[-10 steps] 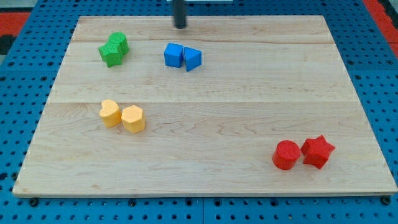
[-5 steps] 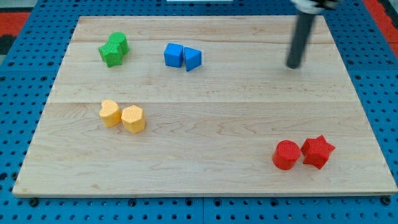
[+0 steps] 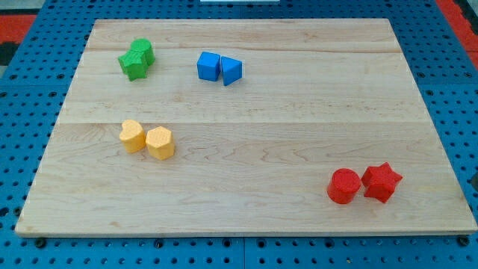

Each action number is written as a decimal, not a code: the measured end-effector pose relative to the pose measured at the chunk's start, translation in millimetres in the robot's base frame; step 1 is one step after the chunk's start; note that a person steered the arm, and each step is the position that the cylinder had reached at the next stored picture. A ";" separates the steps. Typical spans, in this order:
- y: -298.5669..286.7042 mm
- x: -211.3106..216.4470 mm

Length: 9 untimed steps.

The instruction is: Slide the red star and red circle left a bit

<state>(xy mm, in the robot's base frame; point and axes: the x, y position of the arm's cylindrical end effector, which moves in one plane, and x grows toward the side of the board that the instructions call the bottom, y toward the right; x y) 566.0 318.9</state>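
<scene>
While the red star [image 3: 382,181] and the red circle [image 3: 344,186] sit touching each other near the wooden board's [image 3: 299,112] bottom-right corner, circle on the view's left and star on the view's right, nothing about how they lie suggests that the leftward slide has begun; I judge the whole push as yet to be done. No tip of mine shows anywhere over the board, so I cannot tell where it stands relative to the pair, and there are no fingers to report since the arm ends in a plain rod. To move both at once, the tip would need to come in on the star's right side and press toward the view's left, letting the star carry the circle ahead of it. Open wood lies to the left of the pair, so a short slide should meet nothing. Well apart are two yellow blocks [image 3: 146,139] at mid-left, two blue blocks [image 3: 219,68] near the top, and two green blocks [image 3: 137,59] at the top-left.
</scene>
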 end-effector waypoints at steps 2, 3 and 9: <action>-76.0 0.8; -101.7 3.9; -191.2 -47.4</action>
